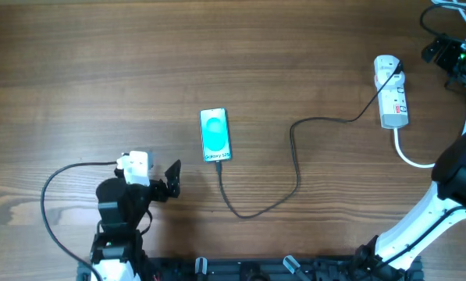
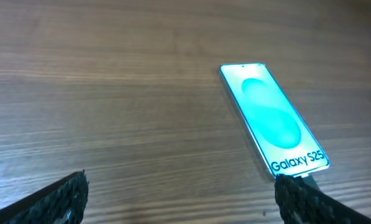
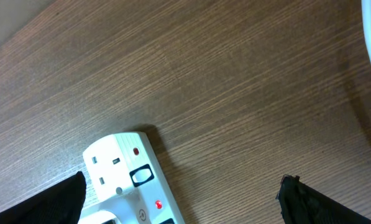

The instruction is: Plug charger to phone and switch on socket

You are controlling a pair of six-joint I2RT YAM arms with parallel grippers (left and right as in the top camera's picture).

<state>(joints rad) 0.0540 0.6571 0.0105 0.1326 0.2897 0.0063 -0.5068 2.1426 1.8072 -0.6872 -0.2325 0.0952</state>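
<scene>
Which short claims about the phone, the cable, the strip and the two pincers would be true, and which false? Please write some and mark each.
1. The phone lies screen up, lit turquoise. True.
2. The left pincer grips the phone. False: it is open and apart from the phone.
3. The cable runs from the strip to the phone's Galaxy end. True.
4. The strip touches the phone. False: it lies well apart from it, near the right pincer.
5. The right pincer is shut on the cable. False: it is open and holds nothing.
</scene>
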